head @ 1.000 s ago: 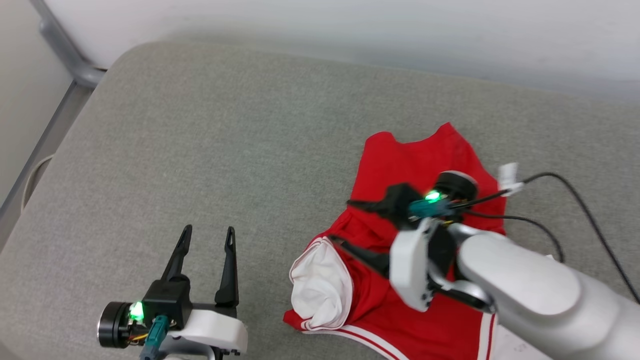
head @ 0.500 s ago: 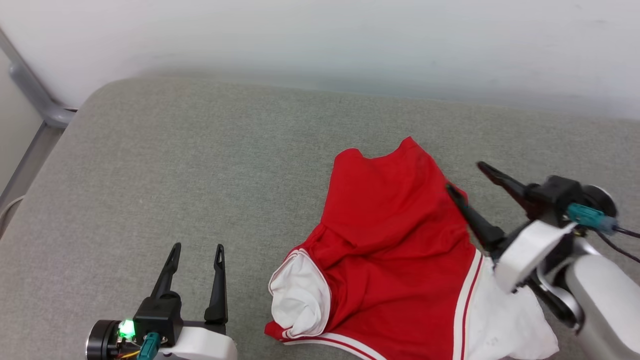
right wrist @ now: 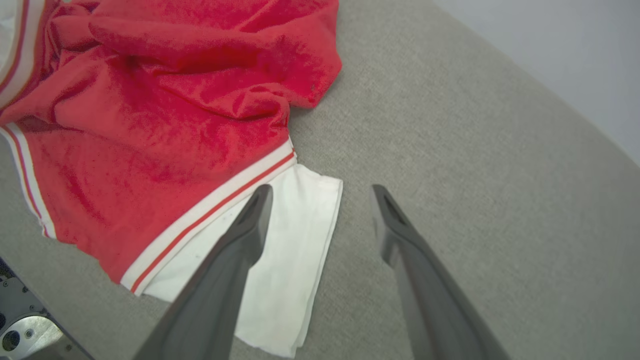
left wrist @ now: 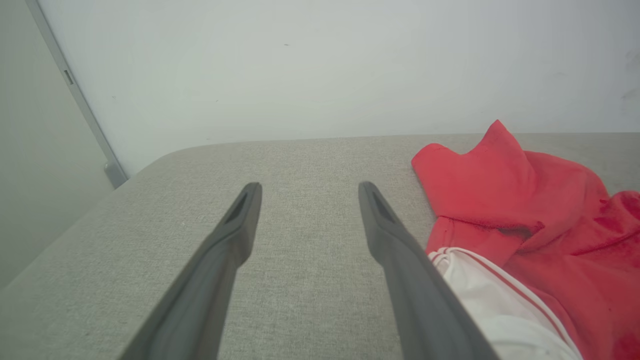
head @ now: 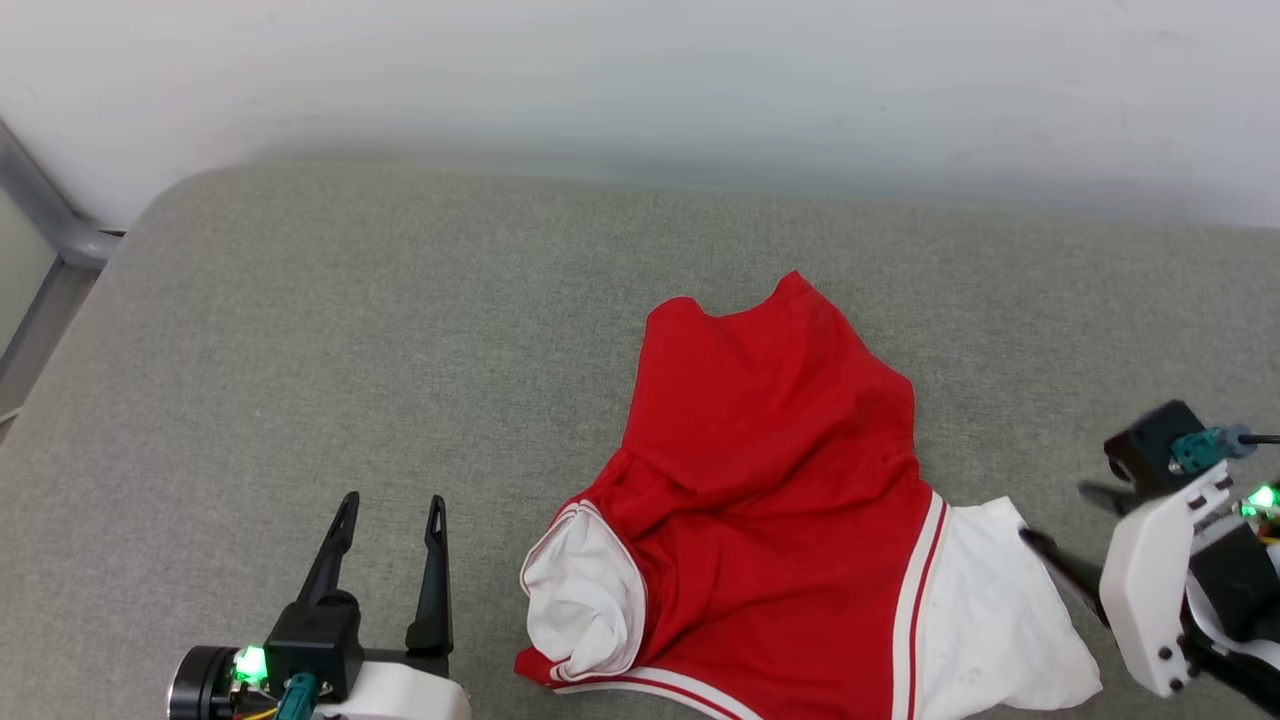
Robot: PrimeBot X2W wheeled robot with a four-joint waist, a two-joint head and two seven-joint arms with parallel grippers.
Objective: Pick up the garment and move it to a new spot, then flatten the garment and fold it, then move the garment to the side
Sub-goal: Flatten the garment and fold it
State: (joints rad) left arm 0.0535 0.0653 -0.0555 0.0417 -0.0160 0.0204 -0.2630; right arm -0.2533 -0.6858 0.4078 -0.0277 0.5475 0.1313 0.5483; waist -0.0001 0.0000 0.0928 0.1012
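Observation:
The garment (head: 790, 500) is a red jersey with white sleeves and red-and-white striped trim. It lies crumpled on the grey padded surface (head: 400, 330), right of centre. One white sleeve (head: 585, 600) bulges at its left and the other (head: 990, 620) lies flat at its right. My right gripper (head: 1055, 512) hangs open just right of that flat sleeve, holding nothing; in the right wrist view its fingertips (right wrist: 322, 189) straddle the sleeve's edge (right wrist: 300, 225). At the lower left my left gripper (head: 392, 500) is open and empty, with the garment (left wrist: 525, 200) to its right.
A white wall (head: 640, 80) runs behind the padded surface. A grey metal frame (head: 50, 220) stands past its left corner. Bare grey padding stretches left of and behind the garment. A metal part of the robot (right wrist: 20, 335) shows at the right wrist view's lower left corner.
My right arm has drawn back from above the red cloth to the garment's right side, its gripper open. The head camera shifted. The left gripper stayed put.

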